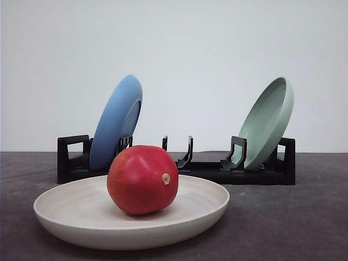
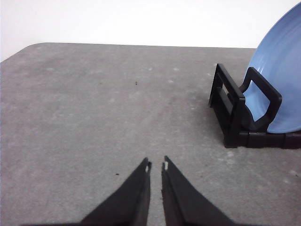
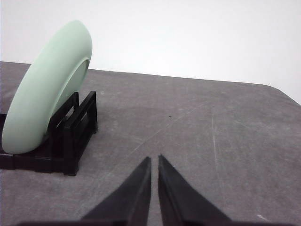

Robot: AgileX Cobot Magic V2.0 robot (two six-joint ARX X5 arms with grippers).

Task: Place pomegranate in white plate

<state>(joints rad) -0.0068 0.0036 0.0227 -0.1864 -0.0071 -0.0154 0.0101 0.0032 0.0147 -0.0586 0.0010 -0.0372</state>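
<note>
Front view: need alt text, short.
A red pomegranate sits in a white plate on a dark grey table. Behind them, a black dish rack holds a blue plate on its left and a pale green plate on its right, both tilted.

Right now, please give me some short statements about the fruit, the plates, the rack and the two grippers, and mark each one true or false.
1. The pomegranate lies in the white plate. True.
2. The blue plate lies flat on the table. False: it stands leaning in the black rack.
3. The green plate stands at the right end of the rack. True.
4. The left gripper holds the pomegranate. False: it is shut on nothing, above bare table.
5. The right gripper is wide open. False: its fingers are almost together.
</note>
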